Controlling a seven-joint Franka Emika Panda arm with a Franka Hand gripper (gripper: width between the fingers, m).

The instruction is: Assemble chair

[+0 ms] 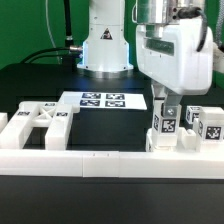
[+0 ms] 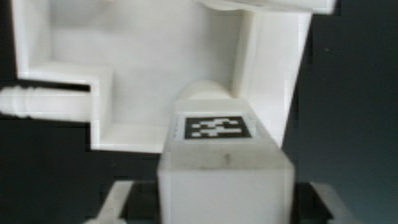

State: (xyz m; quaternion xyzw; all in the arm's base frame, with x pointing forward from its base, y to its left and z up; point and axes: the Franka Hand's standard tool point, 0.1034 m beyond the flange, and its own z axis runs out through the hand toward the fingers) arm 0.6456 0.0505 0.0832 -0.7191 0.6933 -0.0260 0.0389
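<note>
Closest to my wrist camera sits the tagged block (image 2: 221,170), its square tag facing up at me. I read the gripper (image 1: 165,106) as clenched on it: in the exterior view its jaws reach down over the block's top and pinch it from both sides. Just past the block, the wrist view shows a large white panel (image 2: 134,70) with a short round peg (image 2: 36,101) sticking out of one edge. Whether block and panel touch I cannot tell. In the exterior view the held block stands upright toward that view's right, just behind the border rail (image 1: 95,160), which hides its foot. Two more tagged pieces (image 1: 209,123) stand near it, further right. Flat chair pieces (image 1: 42,122) lie at the far left. The marker board (image 1: 103,100) lies between the two groups on the black table (image 1: 110,125).
</note>
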